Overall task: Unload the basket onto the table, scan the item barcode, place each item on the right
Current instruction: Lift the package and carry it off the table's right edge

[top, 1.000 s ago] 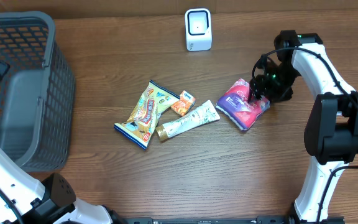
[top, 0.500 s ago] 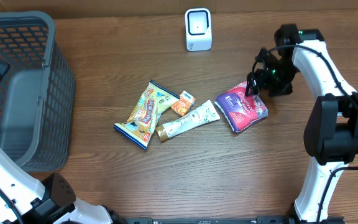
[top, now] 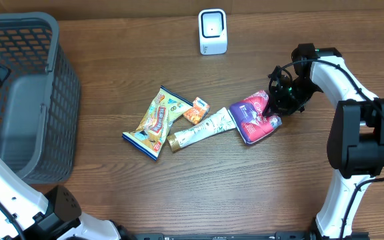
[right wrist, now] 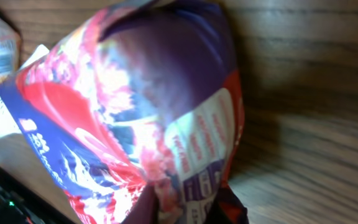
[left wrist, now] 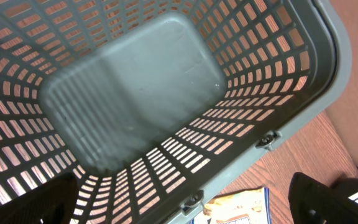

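Overhead: one purple pouch (top: 255,117) on wood table (top: 245,187), right of centre, right gripper (top: 277,107) clamped on its right edge; beside it one white tube (top: 202,130), one orange sachet (top: 197,110), one yellow bag (top: 155,122); one scanner (top: 213,31), one basket (top: 65,100); left gripper (left wrist: 185,205) jaws spread over basket

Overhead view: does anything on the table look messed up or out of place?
Only the purple pouch: the right gripper pinches its edge, so the wrapper puckers and sits skewed. Nothing spilled or torn that I can see.
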Tool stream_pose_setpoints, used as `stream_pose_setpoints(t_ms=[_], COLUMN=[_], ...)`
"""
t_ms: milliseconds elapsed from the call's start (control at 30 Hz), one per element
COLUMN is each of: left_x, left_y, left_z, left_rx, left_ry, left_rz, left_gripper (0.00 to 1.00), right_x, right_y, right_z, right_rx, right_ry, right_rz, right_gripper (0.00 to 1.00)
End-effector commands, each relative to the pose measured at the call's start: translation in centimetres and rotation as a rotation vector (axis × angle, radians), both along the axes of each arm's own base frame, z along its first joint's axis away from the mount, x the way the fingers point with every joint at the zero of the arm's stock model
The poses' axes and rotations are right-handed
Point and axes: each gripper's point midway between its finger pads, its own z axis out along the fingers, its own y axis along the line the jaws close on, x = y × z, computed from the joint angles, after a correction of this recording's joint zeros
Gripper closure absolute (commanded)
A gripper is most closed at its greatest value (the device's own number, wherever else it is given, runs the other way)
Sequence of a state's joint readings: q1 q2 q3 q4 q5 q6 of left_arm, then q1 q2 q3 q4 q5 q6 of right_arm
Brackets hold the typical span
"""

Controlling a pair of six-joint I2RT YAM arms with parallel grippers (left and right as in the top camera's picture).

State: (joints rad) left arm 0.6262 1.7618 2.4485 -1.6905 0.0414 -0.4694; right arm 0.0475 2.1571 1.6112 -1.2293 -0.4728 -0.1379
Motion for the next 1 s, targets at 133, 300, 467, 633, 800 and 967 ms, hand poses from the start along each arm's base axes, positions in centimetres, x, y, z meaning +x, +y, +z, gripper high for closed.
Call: stream_pose_setpoints(t_ms=[133,300,467,633,800,967], left_x=[0.1,0.1,0.1,0.1,0.1,0.1], left_y=[0.1,0.1,0.1,0.1,0.1,0.1], left_z=[0.1,0.1,0.1,0.1,0.1,0.1], left_rx=[-0.001,-0.001,-0.001,-0.001,-0.001,-0.001], left_ry=[-0.005,-0.005,-0.005,-0.005,-0.005,-0.005], left_rz=[0.007,0.007,0.007,0.007,0.007,0.007], left_gripper=[0.00,0.00,0.00,0.00,0.00,0.00], right_x=[9.2,16.3,20.8,22.2,22.8,23.6], right_y=[4.0,7.5,11.0,13.3,14.5,12.5], right_z=[7.6,13.0,17.2,15.4,11.4,11.0], right_rx=[0.260,0.471,0.587,0.539,0.492,0.489], right_ry=[-0.153,-0.333,-0.524,-0.566,-0.542,-0.541], right_rz=[-0.329,-0.492,-0.596,-0.689,-0.722,-0.742], right_gripper=[0.96,0.96,0.96,0.96,0.96,0.96])
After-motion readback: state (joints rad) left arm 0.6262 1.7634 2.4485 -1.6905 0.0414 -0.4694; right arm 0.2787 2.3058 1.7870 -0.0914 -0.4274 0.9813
